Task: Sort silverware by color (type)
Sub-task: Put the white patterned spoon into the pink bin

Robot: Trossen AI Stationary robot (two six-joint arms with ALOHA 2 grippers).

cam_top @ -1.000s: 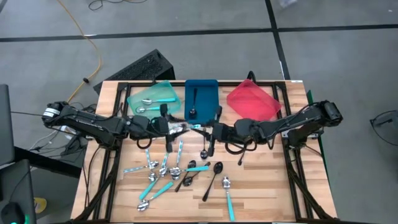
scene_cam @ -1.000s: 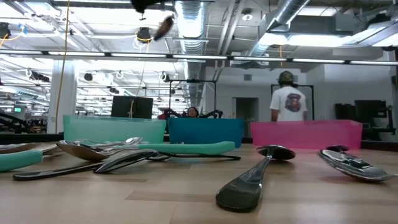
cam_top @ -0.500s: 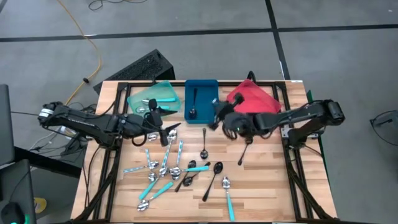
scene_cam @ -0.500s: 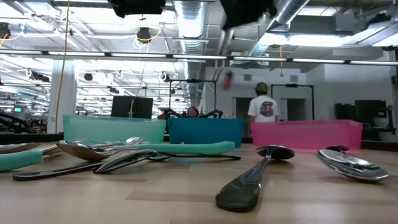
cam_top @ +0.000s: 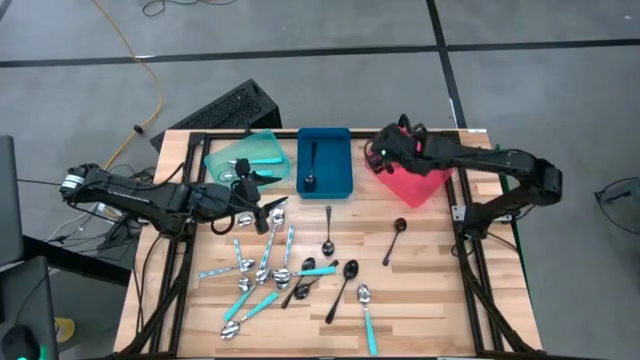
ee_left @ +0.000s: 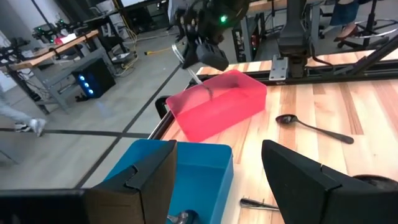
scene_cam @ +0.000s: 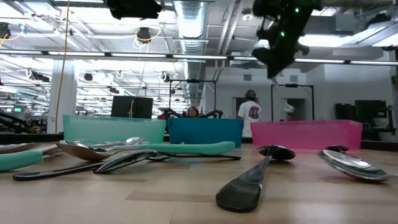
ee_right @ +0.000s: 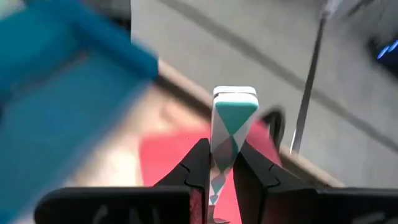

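Right hand (cam_top: 380,152) now over the red tray (cam_top: 425,183), pinching a slim teal-and-white-handled spoon (ee_left: 200,82) upright; a second ago low at tabletop centre beside the left. Likely a patterned-handle drop next. Left hand (cam_top: 252,177) spread wide, nothing held, pulled back beside the teal tray (cam_top: 222,155). Blue tray (cam_top: 340,160) holds one black spoon; remaining spoons (cam_top: 285,275) unsorted on the tabletop (cam_top: 420,290).
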